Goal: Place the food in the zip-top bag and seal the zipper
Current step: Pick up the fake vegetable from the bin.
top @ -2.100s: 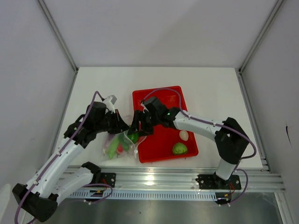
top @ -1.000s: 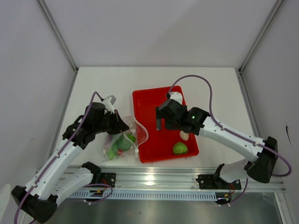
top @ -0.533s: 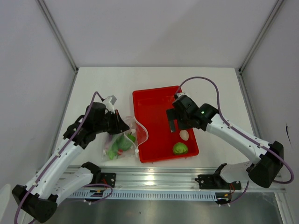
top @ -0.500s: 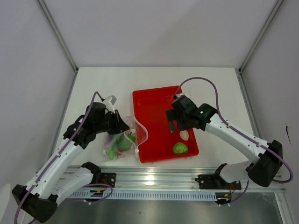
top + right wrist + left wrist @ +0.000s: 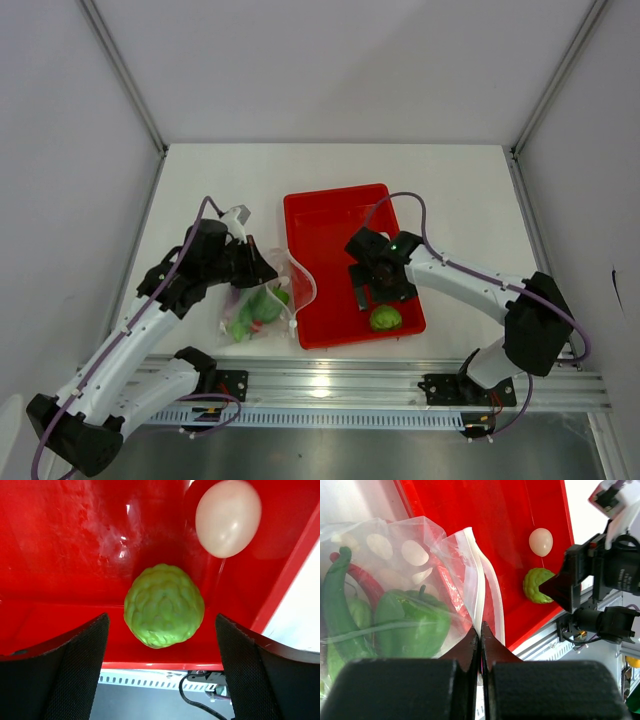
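Over tray [image 5: 330, 215] near corner, R gripper [image 5: 161, 619] hung spread wide above round green one [image 5: 385, 318], egg [image 5: 228, 517] just beside. L gripper [image 5: 480, 630] pinched bag [image 5: 395, 575] by zipper [image 5: 479, 592] at tray's left edge; pepper [image 5: 412, 622], chilies [image 5: 340, 605] inside.

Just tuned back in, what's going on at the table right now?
The left pincer is shut on the mouth edge of the zip-top bag, holding it open by the red tray's edge. A green pepper and chilies are already inside. The right pincer is open, poised over the round green one, which lies in the tray near the white egg-like piece. Neither is bagged yet, and the zipper is unsealed.
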`<state>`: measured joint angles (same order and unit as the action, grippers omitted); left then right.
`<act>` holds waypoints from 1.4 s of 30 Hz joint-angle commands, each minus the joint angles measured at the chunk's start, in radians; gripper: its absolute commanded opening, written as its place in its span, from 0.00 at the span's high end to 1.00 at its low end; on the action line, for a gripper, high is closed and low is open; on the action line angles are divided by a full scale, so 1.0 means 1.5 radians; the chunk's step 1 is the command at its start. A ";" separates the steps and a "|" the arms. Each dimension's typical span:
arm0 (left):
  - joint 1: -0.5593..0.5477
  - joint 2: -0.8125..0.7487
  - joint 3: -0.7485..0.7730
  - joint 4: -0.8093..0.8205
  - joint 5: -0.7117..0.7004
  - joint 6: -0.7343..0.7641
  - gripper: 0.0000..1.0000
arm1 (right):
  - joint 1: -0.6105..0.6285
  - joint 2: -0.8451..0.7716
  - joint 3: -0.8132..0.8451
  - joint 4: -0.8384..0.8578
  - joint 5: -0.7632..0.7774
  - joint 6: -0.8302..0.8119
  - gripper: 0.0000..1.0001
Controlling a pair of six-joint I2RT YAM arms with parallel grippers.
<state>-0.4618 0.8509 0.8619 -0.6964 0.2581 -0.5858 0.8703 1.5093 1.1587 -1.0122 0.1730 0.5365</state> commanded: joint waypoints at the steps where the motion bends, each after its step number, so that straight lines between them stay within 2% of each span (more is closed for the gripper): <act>1: -0.001 -0.004 -0.004 0.019 0.006 0.004 0.99 | 0.012 0.010 -0.009 0.005 -0.023 0.029 0.12; 9: -0.001 0.000 -0.009 0.027 0.007 0.004 0.99 | 0.018 0.037 -0.040 0.023 -0.042 0.041 0.05; 11: -0.001 -0.002 -0.009 0.026 0.006 0.005 0.99 | 0.019 0.040 -0.046 0.027 -0.047 0.043 0.01; 24: 0.000 0.003 -0.010 0.027 0.004 0.007 0.99 | 0.021 0.046 -0.083 0.048 -0.054 0.048 0.05; 26: -0.001 0.002 -0.011 0.027 0.003 0.007 0.99 | 0.019 0.045 -0.084 0.049 -0.051 0.048 0.09; 32: -0.001 0.003 -0.013 0.028 0.003 0.007 0.99 | 0.016 0.046 -0.070 0.044 -0.044 0.040 0.28; 34: 0.000 0.003 -0.012 0.027 0.003 0.007 1.00 | 0.007 0.042 -0.051 0.036 -0.034 0.033 0.40; 39: 0.000 0.001 -0.009 0.024 0.003 0.007 0.99 | -0.040 0.006 0.012 0.027 -0.033 0.013 0.45; 42: -0.001 0.000 -0.009 0.023 0.002 0.007 1.00 | -0.080 -0.043 0.063 0.066 -0.098 0.000 0.50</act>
<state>-0.4618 0.8532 0.8459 -0.6891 0.2577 -0.5842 0.7944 1.5425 1.1606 -0.9600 0.0814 0.5640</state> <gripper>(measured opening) 0.004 0.784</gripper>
